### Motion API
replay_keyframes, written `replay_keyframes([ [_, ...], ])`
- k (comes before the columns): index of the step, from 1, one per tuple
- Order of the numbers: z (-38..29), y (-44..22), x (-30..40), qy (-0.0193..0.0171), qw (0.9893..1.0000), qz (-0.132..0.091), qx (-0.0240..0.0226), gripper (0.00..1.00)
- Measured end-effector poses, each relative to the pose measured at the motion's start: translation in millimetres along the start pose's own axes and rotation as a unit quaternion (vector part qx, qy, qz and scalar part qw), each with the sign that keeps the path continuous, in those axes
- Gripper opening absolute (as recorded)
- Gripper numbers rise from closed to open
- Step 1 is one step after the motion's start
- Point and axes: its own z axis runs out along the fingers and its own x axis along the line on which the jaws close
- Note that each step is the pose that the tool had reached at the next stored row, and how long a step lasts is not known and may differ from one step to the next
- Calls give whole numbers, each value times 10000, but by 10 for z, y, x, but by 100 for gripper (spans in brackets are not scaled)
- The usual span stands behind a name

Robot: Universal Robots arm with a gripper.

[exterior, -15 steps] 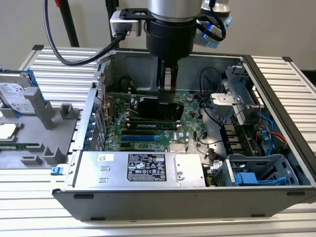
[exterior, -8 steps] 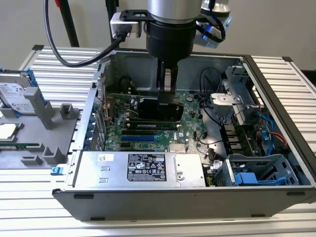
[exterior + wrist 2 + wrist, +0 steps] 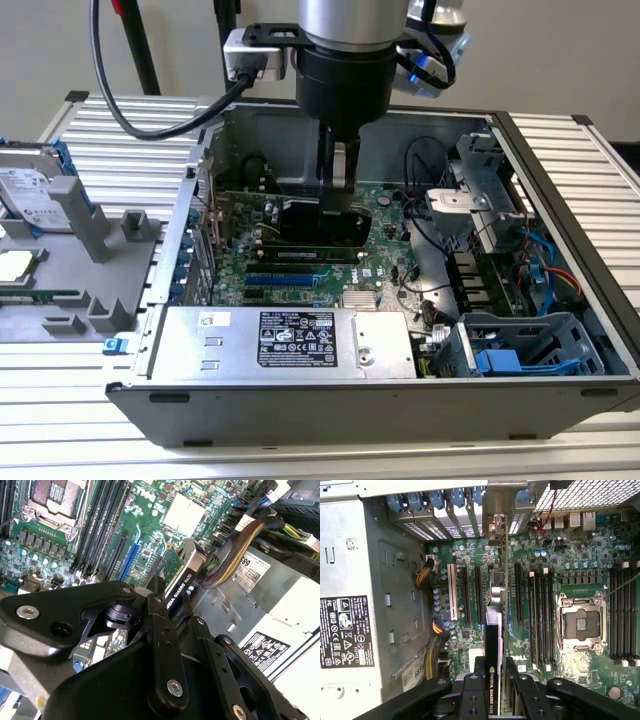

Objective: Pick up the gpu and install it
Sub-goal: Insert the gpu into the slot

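Observation:
The gpu point(image 3: 300, 225) stands on edge on the large green motherboard point(image 3: 300, 272) inside the open computer case point(image 3: 560, 200). Its black face looks toward the exterior view's front. My gripper point(image 3: 338, 195) comes straight down onto the card's upper edge and is shut on it. In the first wrist view the two black fingers point(image 3: 480, 666) flank the gpu point(image 3: 494, 630), which runs along a slot toward the rear bracket openings point(image 3: 495, 525). In the second wrist view the gpu point(image 3: 179, 577) sticks out beyond the fingers point(image 3: 156, 587), green side and black side both showing.
A silver power supply point(image 3: 290, 340) fills the case's front. A drive cage with blue parts point(image 3: 520, 345) and loose cables point(image 3: 440, 230) sit at the exterior view's right. The CPU socket point(image 3: 580, 625) and memory slots point(image 3: 540, 615) lie beside the card. A hard drive point(image 3: 30, 195) and grey fixture point(image 3: 95, 270) rest outside, left.

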Motion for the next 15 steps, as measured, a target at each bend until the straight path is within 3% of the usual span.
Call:
replay_keyframes([
  [15,44,1,-2,5,10000,0,0,0],
])
